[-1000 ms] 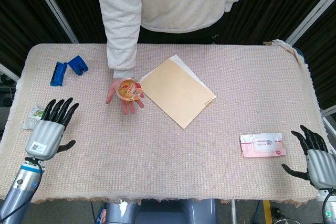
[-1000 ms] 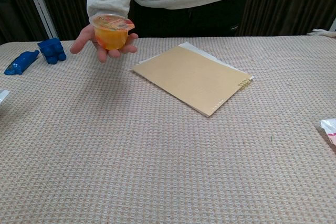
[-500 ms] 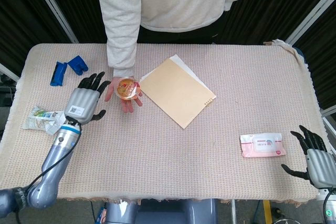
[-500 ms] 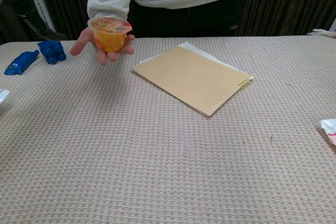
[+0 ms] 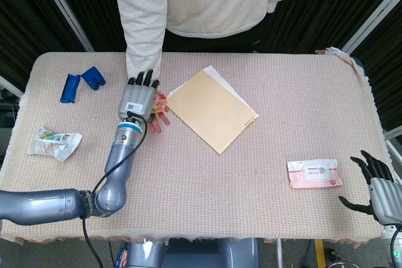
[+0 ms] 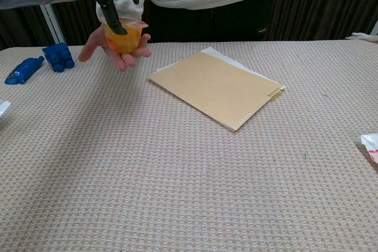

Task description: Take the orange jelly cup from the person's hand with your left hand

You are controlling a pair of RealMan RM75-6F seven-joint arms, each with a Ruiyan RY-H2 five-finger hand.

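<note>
The orange jelly cup sits in the person's upturned palm above the table's far left. My left hand hovers right over it with its fingers stretched out toward the person. In the head view it covers most of the cup. In the chest view one dark finger reaches down to the cup's near rim; nothing shows a grip around the cup. My right hand hovers at the near right table edge, fingers spread, holding nothing.
A tan notebook lies just right of the person's hand. Two blue objects sit at the far left, a crumpled snack packet at the left edge, and a pink wipes pack near my right hand.
My left arm has swung from the near left table edge across to the person's hand and now sits over the cup. The person's hand stayed nearly still. My right hand has not moved.
</note>
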